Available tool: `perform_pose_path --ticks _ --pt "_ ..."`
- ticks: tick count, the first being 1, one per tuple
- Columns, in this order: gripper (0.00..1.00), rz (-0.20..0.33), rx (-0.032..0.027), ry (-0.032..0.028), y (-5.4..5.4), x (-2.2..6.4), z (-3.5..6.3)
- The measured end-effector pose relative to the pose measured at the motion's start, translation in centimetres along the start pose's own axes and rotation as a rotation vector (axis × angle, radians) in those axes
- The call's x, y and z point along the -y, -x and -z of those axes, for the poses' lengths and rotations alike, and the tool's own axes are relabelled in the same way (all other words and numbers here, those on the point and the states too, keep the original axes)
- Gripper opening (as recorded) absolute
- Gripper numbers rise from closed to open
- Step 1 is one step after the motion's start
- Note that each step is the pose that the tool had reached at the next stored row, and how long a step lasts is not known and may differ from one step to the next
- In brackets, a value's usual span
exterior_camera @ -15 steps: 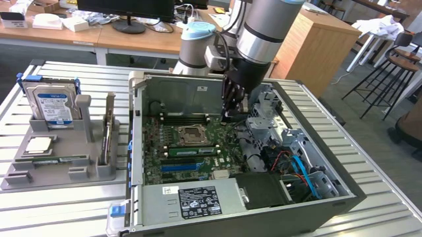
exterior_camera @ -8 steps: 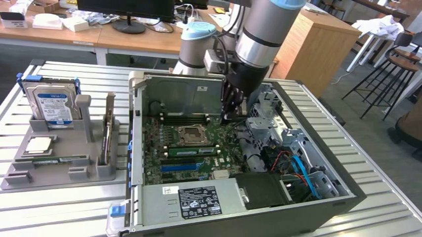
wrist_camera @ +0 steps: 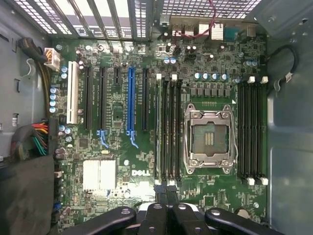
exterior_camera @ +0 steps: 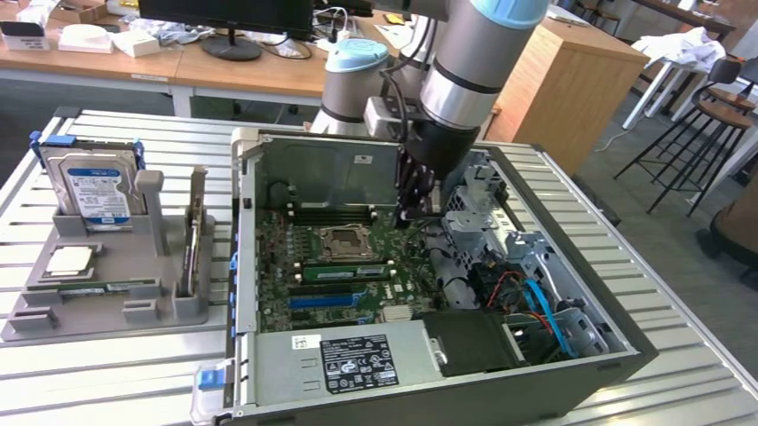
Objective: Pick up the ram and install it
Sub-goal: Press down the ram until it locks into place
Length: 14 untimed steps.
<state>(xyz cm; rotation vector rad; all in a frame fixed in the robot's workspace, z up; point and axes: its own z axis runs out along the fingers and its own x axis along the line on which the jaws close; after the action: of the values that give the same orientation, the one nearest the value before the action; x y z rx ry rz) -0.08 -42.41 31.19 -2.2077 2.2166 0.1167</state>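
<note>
Inside the open computer case (exterior_camera: 616,348), over the motherboard (wrist_camera: 117,112), the gripper (exterior_camera: 414,211) (wrist_camera: 166,215) hangs with fingers pressed together, holding nothing.
The ram (exterior_camera: 346,271) (wrist_camera: 159,127) stands on edge in a slot just beside the CPU socket (wrist_camera: 209,134), apparently seated. Closed fingers above that slot bank's end suit pressing down, not grasping. A look-alike stick (exterior_camera: 193,244) stands in the grey fixture (exterior_camera: 106,312) outside.

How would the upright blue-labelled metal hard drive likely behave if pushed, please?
The blue-labelled metal hard drive looks rigid and probably heavy for its size. Standing on end, it might tip, though the grey plastic holder seems to brace it.
</note>
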Motion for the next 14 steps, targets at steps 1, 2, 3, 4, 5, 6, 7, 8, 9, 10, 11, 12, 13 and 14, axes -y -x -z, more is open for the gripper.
perform_pose_path --ticks 1,2,3,4,5,6,7,8,9,10,11,12,13,14 --pt "0.1 0.0 0.0 -0.0001 0.0 0.01 -0.12" --pt "0.1 0.0 0.0 -0.0001 0.0 0.01 -0.26" --pt "0.1 0.0 0.0 -0.0001 0.0 0.02 -0.4" --pt "0.1 0.0 0.0 -0.0002 0.0 0.02 -0.54" --pt "0.1 0.0 -0.0001 -0.0002 0.0 0.03 -0.68" --pt "0.1 0.0 0.0 -0.0001 -0.1 0.04 -0.84" --pt "0.1 0.0 -0.0001 -0.0001 -0.1 0.04 -0.98" --pt "0.1 0.0 -0.0001 -0.0001 -0.1 0.05 -1.13" --pt "0.1 0.0 -0.0001 -0.0001 -0.1 0.06 -1.27" --pt "0.1 0.0 -0.0001 -0.0002 -0.1 0.06 -1.42" --pt "0.1 0.0 0.0001 -0.0001 -0.1 0.07 -1.57" --pt "0.1 0.0 0.0001 -0.0002 -0.1 0.08 -1.72" --pt "0.1 0.0 0.0 -0.0002 -0.1 0.08 -1.85" --pt "0.1 0.0 0.0 -0.0001 -0.1 0.09 -1.99"
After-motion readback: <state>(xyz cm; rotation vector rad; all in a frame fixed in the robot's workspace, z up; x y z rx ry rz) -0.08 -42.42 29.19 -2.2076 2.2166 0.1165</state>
